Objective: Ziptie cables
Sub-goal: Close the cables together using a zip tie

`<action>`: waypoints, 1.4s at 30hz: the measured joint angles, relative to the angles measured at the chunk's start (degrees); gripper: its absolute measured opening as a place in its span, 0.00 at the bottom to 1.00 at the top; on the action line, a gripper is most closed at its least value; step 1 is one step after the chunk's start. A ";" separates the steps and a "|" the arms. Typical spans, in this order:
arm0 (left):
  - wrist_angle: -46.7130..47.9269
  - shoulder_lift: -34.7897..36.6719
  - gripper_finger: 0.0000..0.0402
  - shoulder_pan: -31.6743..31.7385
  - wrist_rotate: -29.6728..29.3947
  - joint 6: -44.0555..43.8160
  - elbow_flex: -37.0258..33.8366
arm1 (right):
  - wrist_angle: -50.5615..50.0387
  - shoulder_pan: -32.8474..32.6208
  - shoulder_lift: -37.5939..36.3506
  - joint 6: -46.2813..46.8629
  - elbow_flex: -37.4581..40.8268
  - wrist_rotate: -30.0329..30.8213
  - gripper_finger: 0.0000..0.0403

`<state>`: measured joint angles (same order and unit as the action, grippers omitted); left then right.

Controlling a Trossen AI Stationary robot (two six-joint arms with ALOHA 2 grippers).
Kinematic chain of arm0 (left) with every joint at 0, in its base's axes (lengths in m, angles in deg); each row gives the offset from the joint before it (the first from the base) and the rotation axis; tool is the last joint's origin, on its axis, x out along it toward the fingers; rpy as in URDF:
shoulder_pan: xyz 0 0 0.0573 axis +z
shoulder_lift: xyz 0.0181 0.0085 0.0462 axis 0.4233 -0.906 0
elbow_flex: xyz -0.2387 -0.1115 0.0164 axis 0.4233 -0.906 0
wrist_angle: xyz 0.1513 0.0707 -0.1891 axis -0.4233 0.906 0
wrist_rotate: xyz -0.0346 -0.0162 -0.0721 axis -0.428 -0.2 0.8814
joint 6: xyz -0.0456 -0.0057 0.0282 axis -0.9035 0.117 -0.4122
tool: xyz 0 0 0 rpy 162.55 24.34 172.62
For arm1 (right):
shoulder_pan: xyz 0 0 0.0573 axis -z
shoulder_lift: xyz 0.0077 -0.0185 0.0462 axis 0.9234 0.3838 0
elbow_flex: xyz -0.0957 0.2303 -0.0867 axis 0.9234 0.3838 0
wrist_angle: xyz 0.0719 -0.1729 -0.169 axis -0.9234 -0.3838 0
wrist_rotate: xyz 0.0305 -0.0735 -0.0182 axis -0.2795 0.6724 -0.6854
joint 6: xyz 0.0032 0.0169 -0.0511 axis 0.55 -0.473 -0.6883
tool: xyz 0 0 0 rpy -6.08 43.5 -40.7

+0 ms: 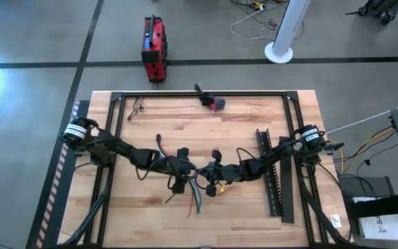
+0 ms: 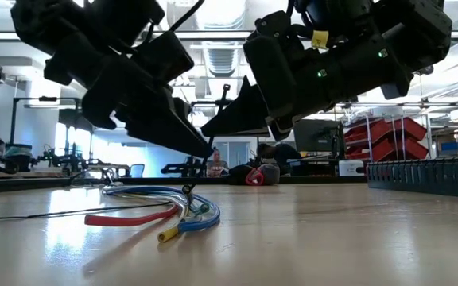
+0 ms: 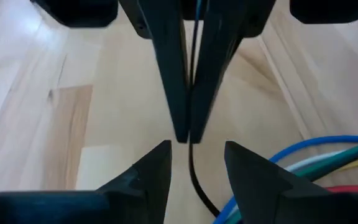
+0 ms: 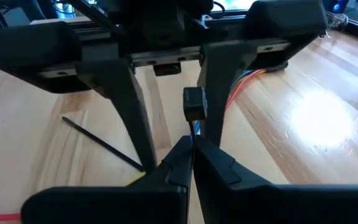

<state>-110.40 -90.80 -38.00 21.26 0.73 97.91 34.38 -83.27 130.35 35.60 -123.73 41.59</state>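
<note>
Both my pincers meet mid-table over the cables point(image 2: 161, 213). Right gripper point(image 4: 191, 152) pinched on a thin black zip tie point(image 3: 194, 177); left gripper point(image 3: 194, 158) spread narrowly around it.

Red case point(image 1: 154, 48) on floor beyond table point(image 1: 150, 117); black toothed strip point(image 1: 269, 173) right side; white fan base point(image 1: 280, 52), probably.

The right gripper point(image 4: 190, 163) is sitting with its two dark fingertips pressed together around a thin strand that is running up to a small black block point(image 4: 194, 103). Facing it, the left gripper point(image 4: 166, 124) is reaching down over the wooden tabletop point(image 4: 328, 124), its long fingers spread apart on either side of that strand. Orange and green cables point(image 4: 244, 84) are showing behind one finger. A thin black strip point(image 4: 98, 144) is lying flat on the wood.
</note>
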 joint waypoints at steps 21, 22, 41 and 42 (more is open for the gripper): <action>-3.62 -2.36 0.00 0.26 -0.49 2.85 0.00 | 0.00 -0.17 0.02 2.06 0.00 -0.02 0.00; -3.62 -2.36 0.00 0.26 -0.51 2.85 0.00 | 0.00 -0.30 0.02 2.24 0.00 -0.02 0.00; -3.53 -2.36 0.00 0.26 -0.49 2.83 0.02 | -6.08 -2.07 -2.77 0.45 0.09 4.35 0.00; -3.53 -2.36 0.00 0.26 -0.49 2.83 0.02 | -6.19 -2.21 -2.86 0.23 0.09 4.51 0.00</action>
<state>-113.94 -93.16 -37.73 20.77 3.56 97.93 28.19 -85.48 127.49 35.83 -123.64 46.10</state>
